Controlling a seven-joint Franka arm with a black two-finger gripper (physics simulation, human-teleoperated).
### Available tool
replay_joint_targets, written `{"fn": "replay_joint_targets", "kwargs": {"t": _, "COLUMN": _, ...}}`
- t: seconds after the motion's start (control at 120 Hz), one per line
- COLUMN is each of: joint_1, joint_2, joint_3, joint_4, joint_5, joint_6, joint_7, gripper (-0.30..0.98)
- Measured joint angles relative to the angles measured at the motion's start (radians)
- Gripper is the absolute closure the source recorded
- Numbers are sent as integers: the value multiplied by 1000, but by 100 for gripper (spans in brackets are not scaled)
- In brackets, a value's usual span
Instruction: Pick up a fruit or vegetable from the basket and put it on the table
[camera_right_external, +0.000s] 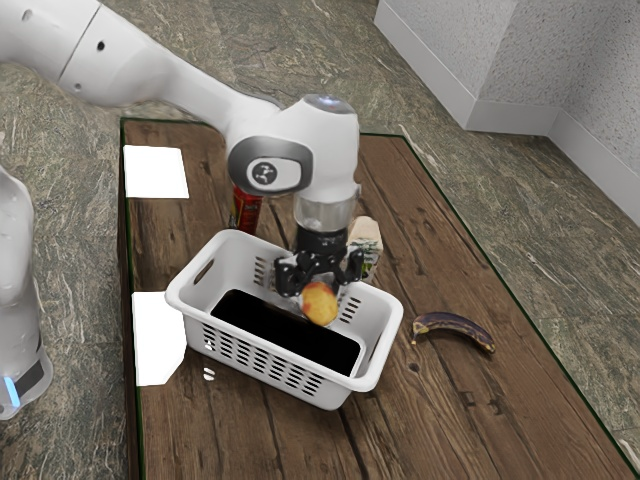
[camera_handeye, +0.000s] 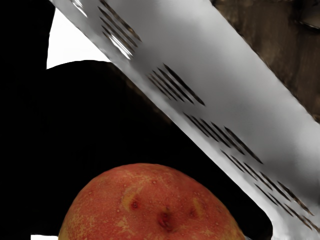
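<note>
Whether the gripper (camera_right_external: 320, 285) is clamped or apart, I cannot tell; right under it is the red-and-yellow fruit (camera_right_external: 320, 303), at the white basket (camera_right_external: 270, 372). Beyond stand a red can (camera_right_external: 246, 210) and a printed carton (camera_right_external: 366, 240), lettering unreadable; a dark banana (camera_right_external: 455, 328) lies apart.

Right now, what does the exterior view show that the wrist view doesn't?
Exterior adds: banana on the table, red can and pale carton beyond the basket, plus the arm and claw over the basket.

Wrist adds: close detail of the fruit's skin, red mottled yellow, with small dark pits.

Both: red-yellow fruit, white slotted basket wall, black area inside the basket, wooden tabletop.
</note>
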Motion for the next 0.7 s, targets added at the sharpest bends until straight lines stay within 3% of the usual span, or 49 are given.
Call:
{"fn": "replay_joint_targets", "kwargs": {"t": 0.133, "joint_1": 10, "joint_2": 52, "joint_3": -24, "joint_4": 246, "joint_5": 231, "joint_6": -73, "joint_7": -2, "gripper": 37}}
{"fn": "replay_joint_targets", "kwargs": {"t": 0.292, "joint_1": 92, "joint_2": 358, "joint_3": 2, "joint_4": 636, "joint_5": 401, "joint_6": -138, "joint_7": 78, "gripper": 38}}
{"fn": "replay_joint_targets", "kwargs": {"t": 0.4, "joint_1": 108, "joint_2": 480, "joint_3": 5, "joint_4": 770, "joint_5": 448, "joint_6": -160, "joint_7": 143, "gripper": 39}}
{"fn": "replay_joint_targets", "kwargs": {"t": 0.433, "joint_1": 103, "joint_2": 489, "joint_3": 5, "joint_4": 778, "joint_5": 455, "joint_6": -164, "joint_7": 161, "gripper": 31}}
{"fn": "replay_joint_targets", "kwargs": {"t": 0.55, "joint_1": 95, "joint_2": 497, "joint_3": 5, "joint_4": 783, "joint_5": 465, "joint_6": -167, "joint_7": 223, "gripper": 14}}
{"fn": "replay_joint_targets", "kwargs": {"t": 0.7, "joint_1": 89, "joint_2": 432, "joint_3": 52, "joint_4": 720, "joint_5": 456, "joint_6": -165, "joint_7": 245, "gripper": 5}}
